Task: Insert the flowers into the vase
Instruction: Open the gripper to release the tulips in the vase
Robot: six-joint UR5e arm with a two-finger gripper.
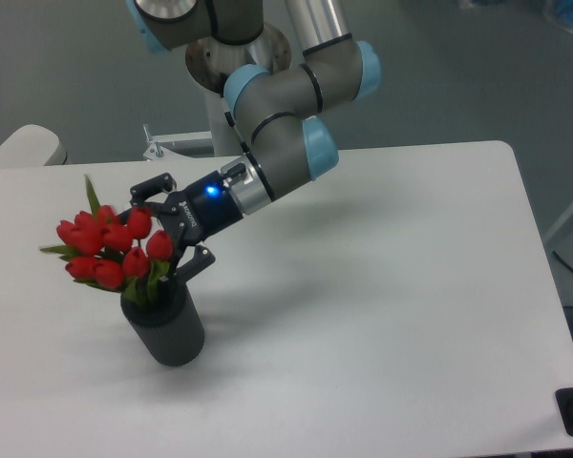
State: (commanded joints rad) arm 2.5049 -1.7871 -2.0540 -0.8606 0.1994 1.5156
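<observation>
Stems of the flowers point(110, 252) already down in the vase point(165, 324); gripper point(172, 234) spread open just right of them; best drawn straight back, clear of buds.

The end effector point(167, 229) looks like matt black plastic or coated metal, with a small glowing blue light on its body. Behind it, the arm point(277, 143) has smooth grey shells with a satin sheen and glossy light-blue plastic caps at the joints; the upright column point(310, 24) further back is bright, polished metal. Just below the end effector, the vase point(167, 324) is dark grey and matt, without reflections. The flowers point(110, 250) beside the fingertips have smooth red buds with a soft, slightly waxy look and matt green leaves. The surface point(382, 286) beneath is white, smooth and matt, showing soft shadows only.
</observation>
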